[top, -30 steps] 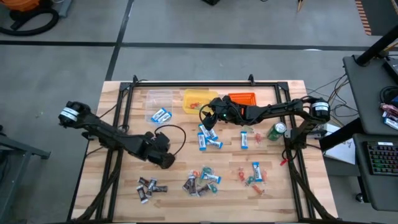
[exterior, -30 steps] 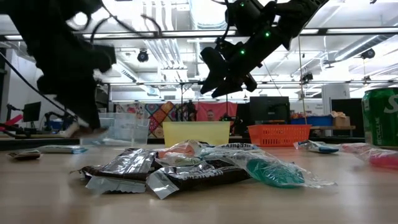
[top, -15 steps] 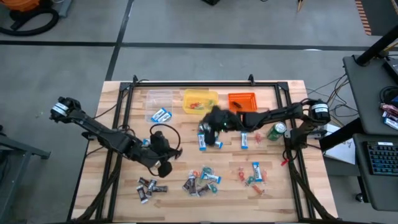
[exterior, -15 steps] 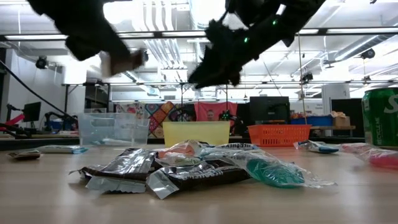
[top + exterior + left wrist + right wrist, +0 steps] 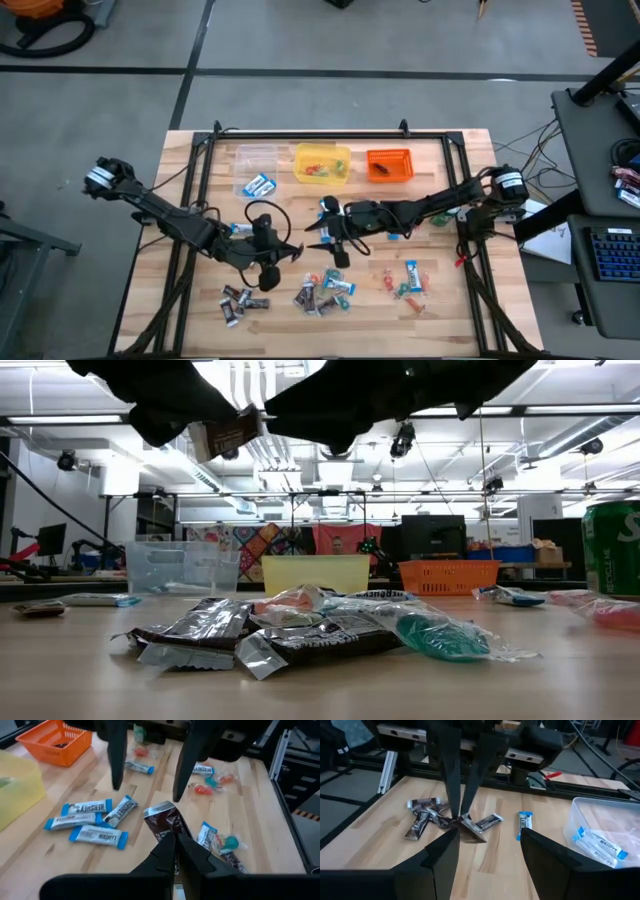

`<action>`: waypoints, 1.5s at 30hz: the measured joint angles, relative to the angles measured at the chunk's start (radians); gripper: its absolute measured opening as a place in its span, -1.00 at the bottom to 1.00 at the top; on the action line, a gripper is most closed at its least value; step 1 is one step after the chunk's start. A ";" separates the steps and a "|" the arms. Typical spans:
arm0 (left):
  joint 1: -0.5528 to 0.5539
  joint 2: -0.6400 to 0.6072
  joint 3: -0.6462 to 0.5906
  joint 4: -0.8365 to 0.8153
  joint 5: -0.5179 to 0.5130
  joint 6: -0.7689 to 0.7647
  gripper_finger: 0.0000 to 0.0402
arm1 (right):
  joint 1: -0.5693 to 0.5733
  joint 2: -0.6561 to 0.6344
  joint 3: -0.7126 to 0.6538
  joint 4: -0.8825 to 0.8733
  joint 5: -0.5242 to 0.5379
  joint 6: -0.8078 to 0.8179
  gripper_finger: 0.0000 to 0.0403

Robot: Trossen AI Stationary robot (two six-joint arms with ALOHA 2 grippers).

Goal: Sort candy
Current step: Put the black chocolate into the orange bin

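My left gripper [image 5: 283,250] hovers over the table's middle, shut on a dark brown wrapped candy [image 5: 162,817], which also shows high in the low view [image 5: 225,432]. My right gripper [image 5: 322,237] faces it from the table's right and is open. Its two fingers [image 5: 117,765] stand on either side of the candy's free end, apart from it. More candy lies on the table: blue-and-white bars [image 5: 90,822], a brown group [image 5: 240,298], a mixed heap [image 5: 322,290], and small red and green ones [image 5: 405,280]. My left gripper pinches the brown candy between its two fingers by its nearer end [image 5: 172,831]. The fingers come about level from the table's left. The candy sticks out past the fingertips toward my right gripper, lifted clear of the table.
A clear tub [image 5: 255,160] with two blue bars, a yellow tub [image 5: 321,162] and an orange tub [image 5: 389,164] stand along the far edge. A green can [image 5: 444,210] stands beside my right arm. A black frame rail runs around the table.
My left gripper has risen from the table with the brown candy and shifted a little toward the table's right. My right gripper has come from the yellow tub toward the near edge and left, up to the left gripper.
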 joint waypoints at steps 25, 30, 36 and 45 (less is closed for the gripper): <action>0.010 0.048 -0.004 -0.071 0.067 -0.018 -1.00 | 0.004 0.036 0.001 -0.110 0.004 0.049 -0.62; 0.007 0.152 -0.026 -0.081 0.115 -0.096 -0.96 | 0.005 0.034 0.001 -0.197 0.003 0.127 -0.78; 0.007 0.293 -0.013 -0.040 0.123 -0.112 -0.69 | 0.005 0.033 0.001 -0.278 0.024 0.171 -0.82; 0.019 0.429 0.023 -0.028 0.002 -0.228 -0.13 | 0.014 0.033 0.001 -0.300 0.031 0.172 -0.82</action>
